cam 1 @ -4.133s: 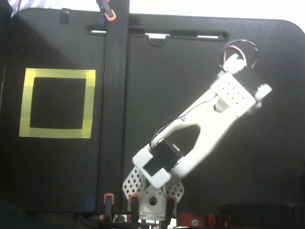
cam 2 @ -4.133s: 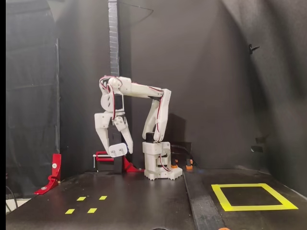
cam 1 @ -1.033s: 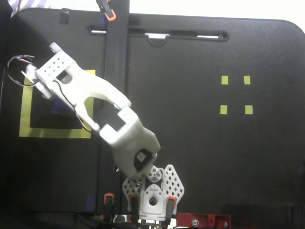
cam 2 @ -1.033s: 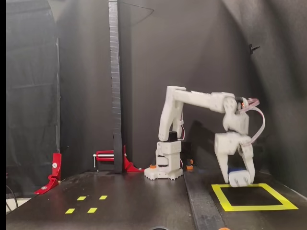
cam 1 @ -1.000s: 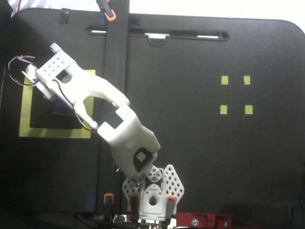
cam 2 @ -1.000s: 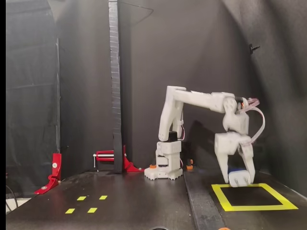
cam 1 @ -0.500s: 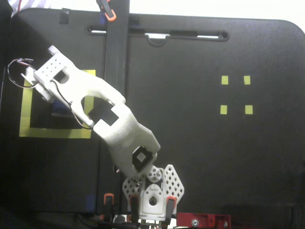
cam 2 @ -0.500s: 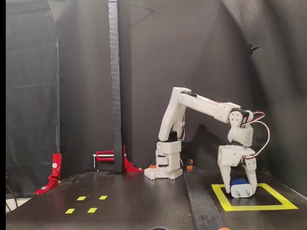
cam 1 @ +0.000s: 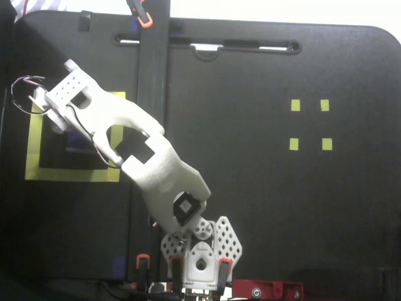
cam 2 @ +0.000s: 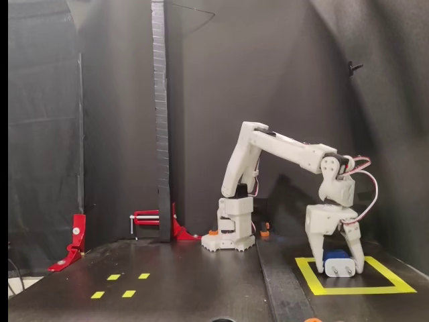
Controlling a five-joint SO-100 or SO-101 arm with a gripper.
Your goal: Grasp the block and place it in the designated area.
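Block: one block (cam 2: 337, 263) — dark blue on top, pale lower part, sitting low inside the yellow frame (cam 2: 315, 285).
Gripper: gripper (cam 2: 338, 265) points down, jaws pinching the block on both sides.
Views: side-on fixed view shows the block; top-down one hides it under the arm (cam 1: 125, 138).
Count: one frame, four tiny yellow squares (cam 1: 310, 124) well apart from it.

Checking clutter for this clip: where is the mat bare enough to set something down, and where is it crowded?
Bare mat lies between the four small yellow squares and the black vertical post, and right of those squares. It is crowded at the yellow tape frame: the gripper stands inside it, fingers around the blue block. The arm base blocks the near middle.
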